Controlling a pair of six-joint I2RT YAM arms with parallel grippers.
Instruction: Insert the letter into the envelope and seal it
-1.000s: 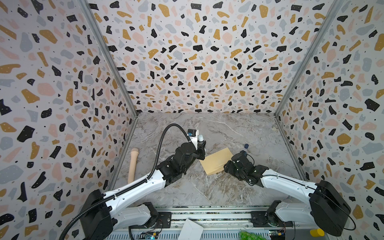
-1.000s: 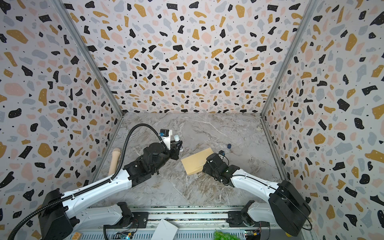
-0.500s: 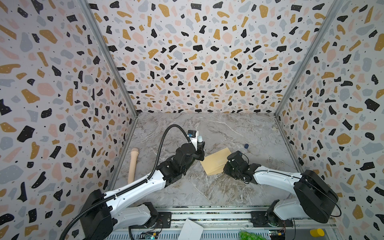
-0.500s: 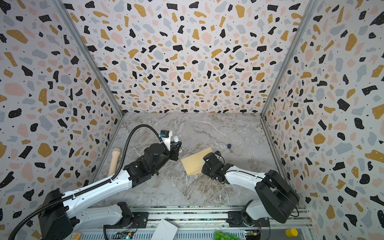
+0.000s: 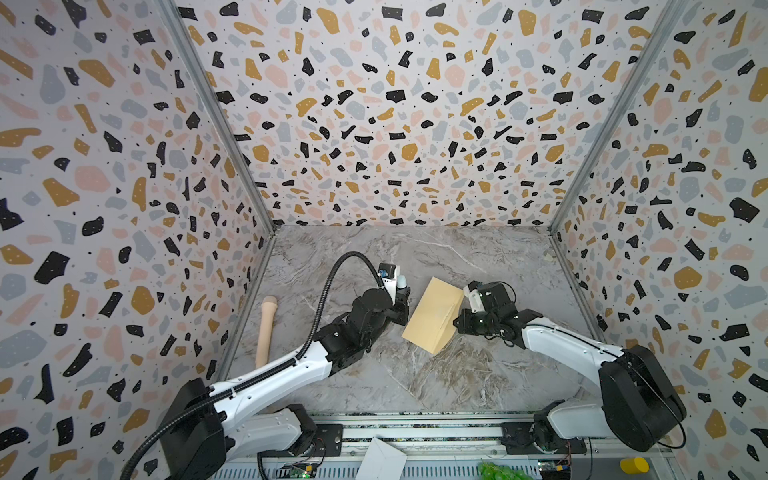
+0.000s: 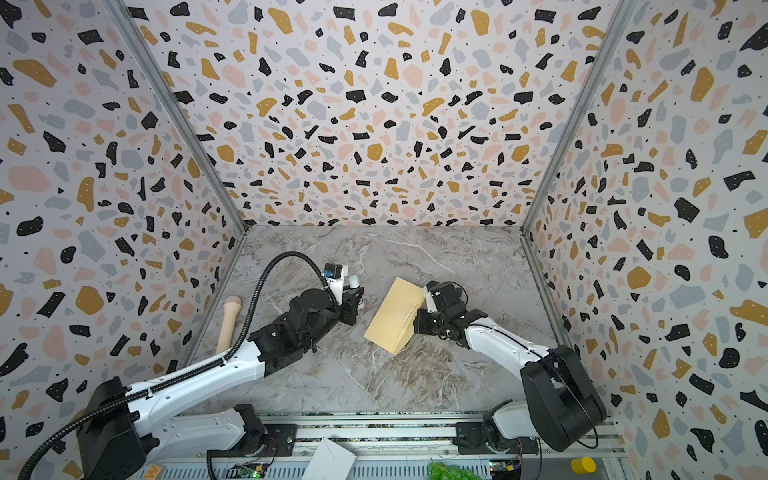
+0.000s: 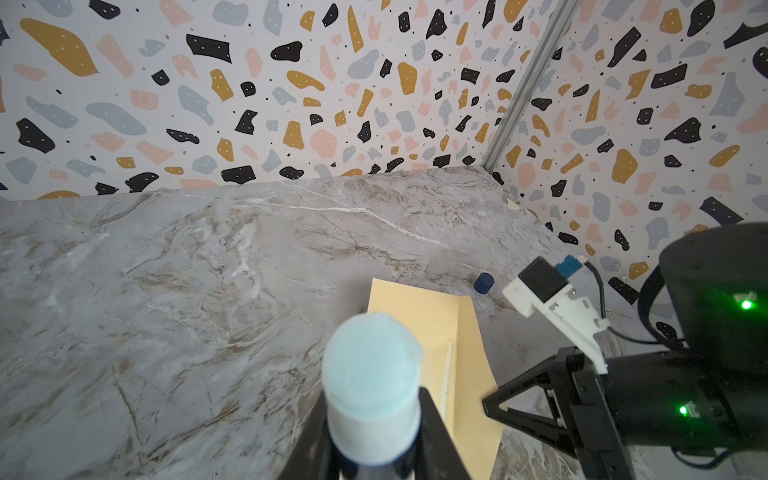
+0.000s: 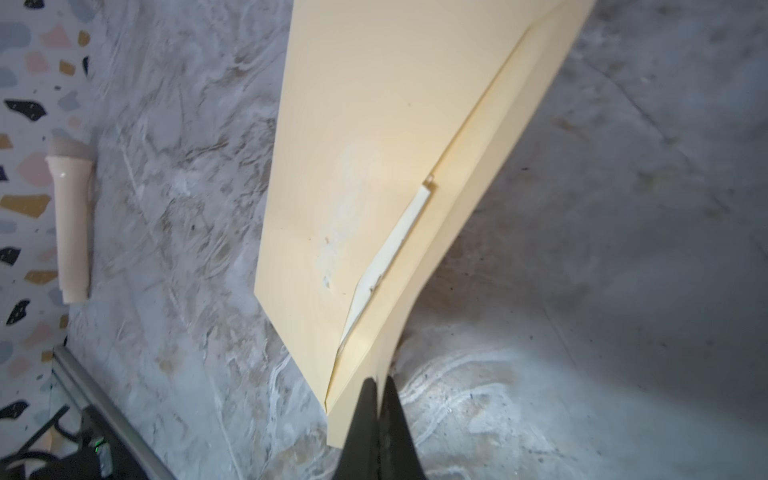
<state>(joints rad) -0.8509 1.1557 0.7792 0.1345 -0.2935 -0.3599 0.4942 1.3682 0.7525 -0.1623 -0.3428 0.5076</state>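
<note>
The tan envelope (image 5: 430,316) (image 6: 390,318) lies slantwise mid-table between the two arms. My right gripper (image 5: 457,322) (image 6: 415,322) (image 8: 379,386) is shut on its right-hand edge, where the paper (image 8: 365,124) bows up into the jaws. A pale cream strip (image 8: 399,232) shows under the flap's edge; I cannot tell whether it is the letter, whose bordered face is hidden. Left of the envelope (image 7: 436,328), my left gripper (image 5: 401,297) (image 6: 353,301) (image 7: 372,415) is shut on an upright white glue stick (image 7: 372,374) with a pale blue tip.
A beige handle-like cylinder (image 5: 266,328) (image 8: 70,220) lies along the left wall. A small dark blue cap (image 7: 483,283) stands behind the envelope near the right wrist. White folded paper (image 5: 380,459), a green object (image 5: 498,471) and a yellow cylinder (image 5: 633,465) sit at the front rail.
My right gripper has moved in to the envelope's right edge and shut on it. The left arm with the glue stick has stayed where it was.
</note>
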